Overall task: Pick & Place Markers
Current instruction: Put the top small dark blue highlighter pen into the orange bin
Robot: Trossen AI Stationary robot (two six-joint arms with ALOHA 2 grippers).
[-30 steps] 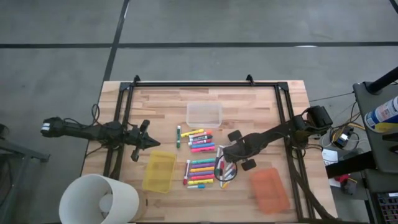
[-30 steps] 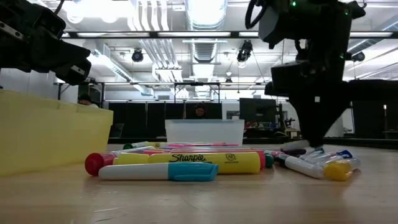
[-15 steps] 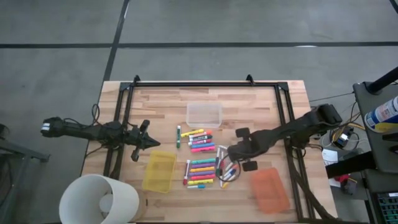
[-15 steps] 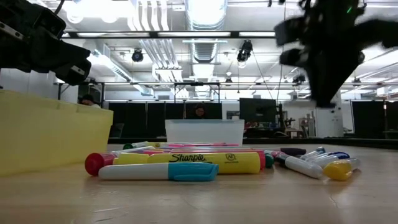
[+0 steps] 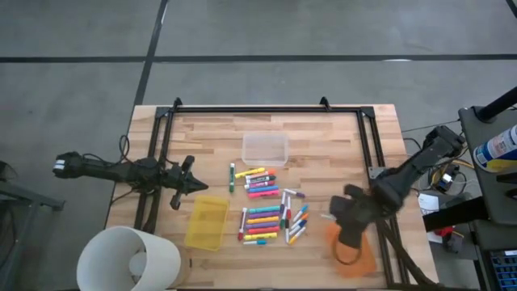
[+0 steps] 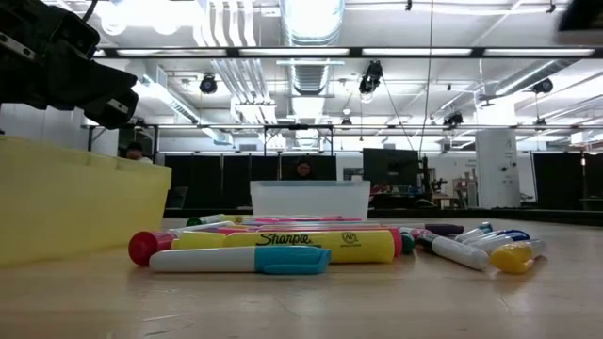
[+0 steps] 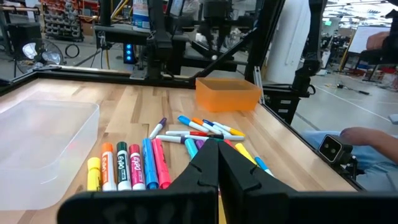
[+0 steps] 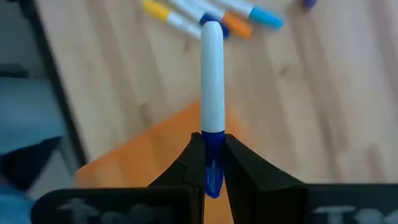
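Wooden butcher-block table (image 5: 323, 137) carries the scene, a workshop hall behind it. Clamped between the right gripper (image 8: 212, 163)'s nearly closed fingers is a thin white marker with a blue cap (image 8: 211, 93), pinched at the cap end and held above the orange bin (image 5: 352, 250) near the table's right front corner. Remaining markers (image 5: 266, 206) lie loose in rows at the table's middle, between the yellow bin (image 5: 206, 222) and the orange one, with the clear bin (image 5: 266, 149) just behind them. One yellow marker (image 6: 301, 245) reads "Sharpie"; others (image 7: 121, 165) read "EXPO". Left gripper (image 7: 213, 168) waits at the table's left side, fingers shut on nothing.
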